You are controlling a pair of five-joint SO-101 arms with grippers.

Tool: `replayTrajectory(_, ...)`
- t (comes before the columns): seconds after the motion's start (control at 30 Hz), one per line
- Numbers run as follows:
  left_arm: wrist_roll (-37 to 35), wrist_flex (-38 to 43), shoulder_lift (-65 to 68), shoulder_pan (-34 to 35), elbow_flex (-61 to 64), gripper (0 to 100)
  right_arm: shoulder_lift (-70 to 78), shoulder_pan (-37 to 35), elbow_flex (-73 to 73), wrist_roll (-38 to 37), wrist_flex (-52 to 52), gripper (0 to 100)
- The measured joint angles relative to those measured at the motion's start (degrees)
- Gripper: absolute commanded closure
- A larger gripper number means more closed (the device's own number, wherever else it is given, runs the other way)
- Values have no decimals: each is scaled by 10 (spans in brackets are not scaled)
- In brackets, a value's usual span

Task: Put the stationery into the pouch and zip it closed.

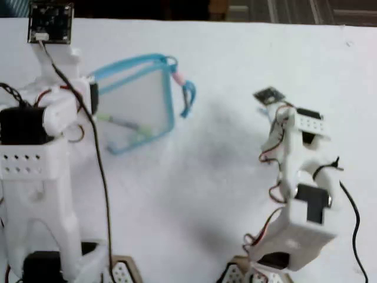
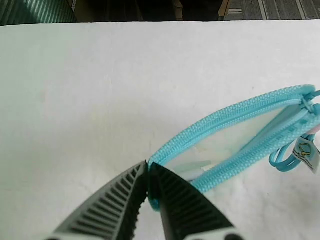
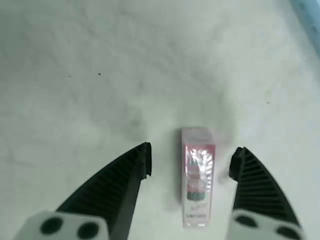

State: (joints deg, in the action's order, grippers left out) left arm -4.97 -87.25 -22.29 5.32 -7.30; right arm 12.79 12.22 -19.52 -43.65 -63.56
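A clear pouch with a blue zipper rim lies on the white table at the back left, its mouth partly open. A thin green pen shows inside it. My left gripper is shut on the pouch's zipper end at one corner. The blue loop and tag hang at the pouch's far end. My right gripper is open, pointing down at the table. A small pink-and-white box lies flat between its fingers, untouched. The right arm stands right of the pouch.
Black and red cables trail along the left arm and across the table. A blue pouch edge shows in the right wrist view. Both arm bases sit at the front edge. The table's far edge runs along the back.
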Motion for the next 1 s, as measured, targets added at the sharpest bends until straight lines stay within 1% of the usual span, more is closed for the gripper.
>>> replayTrajectory(0.07, 0, 0, 0, 0, 0, 976, 21, 0, 0, 0, 16, 757)
replayTrajectory(0.13, 0, 0, 0, 0, 0, 976, 35, -1, 4, -1, 25, 805)
replayTrajectory(0.27, 0, 0, 0, 0, 0, 976, 46, 4, 14, -1, 42, 981)
replayTrajectory(0.3, 0, 0, 0, 0, 0, 976, 47, 8, 19, -1, 48, 985)
replayTrajectory(0.37, 0, 0, 0, 0, 0, 976, 52, 12, 25, -1, 56, 954)
replayTrajectory(0.47, 0, 0, 0, 0, 0, 976, 51, 13, 26, -1, 57, 985)
replayTrajectory(0.5, 0, 0, 0, 0, 0, 976, 47, 13, 25, -1, 57, 981)
replayTrajectory(0.63, 0, 0, 0, 0, 0, 976, 12, 11, 17, 0, 54, 981)
replayTrajectory(0.73, 0, 0, 0, 0, 0, 976, -41, 7, 16, 18, 47, 981)
replayTrajectory(0.87, 0, 0, 0, 0, 0, 976, -142, -19, 16, 88, 45, 981)
replayTrajectory(1.0, 0, 0, 0, 0, 0, 976, -252, -76, 16, 179, 45, 981)
